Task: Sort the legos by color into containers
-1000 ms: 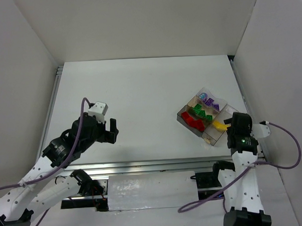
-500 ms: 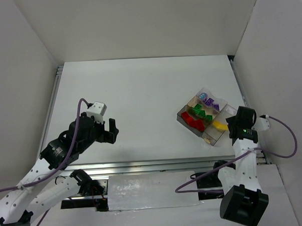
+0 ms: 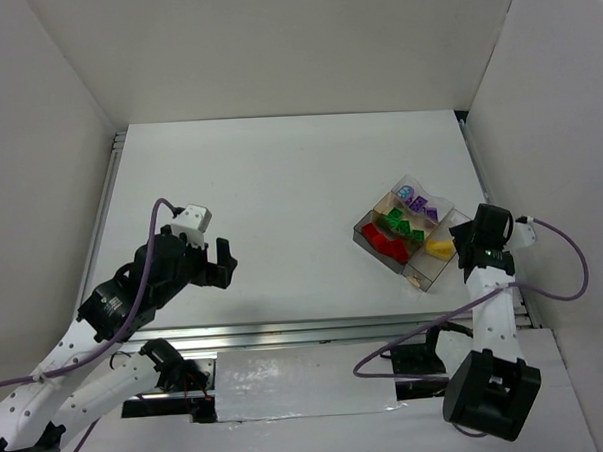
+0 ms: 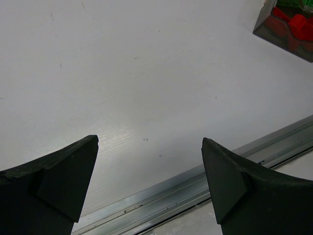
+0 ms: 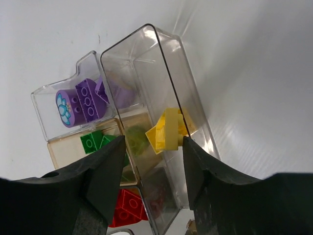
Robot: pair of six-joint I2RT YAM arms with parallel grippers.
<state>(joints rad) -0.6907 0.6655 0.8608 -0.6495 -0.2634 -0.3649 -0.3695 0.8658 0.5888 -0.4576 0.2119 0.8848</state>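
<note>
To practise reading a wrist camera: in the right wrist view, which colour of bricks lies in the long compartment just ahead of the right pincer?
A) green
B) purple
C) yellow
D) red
C: the yellow bricks lie in the long compartment of the clear organizer box, just beyond the right pincer, while the purple bricks, green bricks and red bricks sit in other compartments to its left.

Legos (image 3: pixel 400 225) lie inside the box (image 3: pixel 421 277) on the table's (image 3: pixel 280 187) right.
</note>
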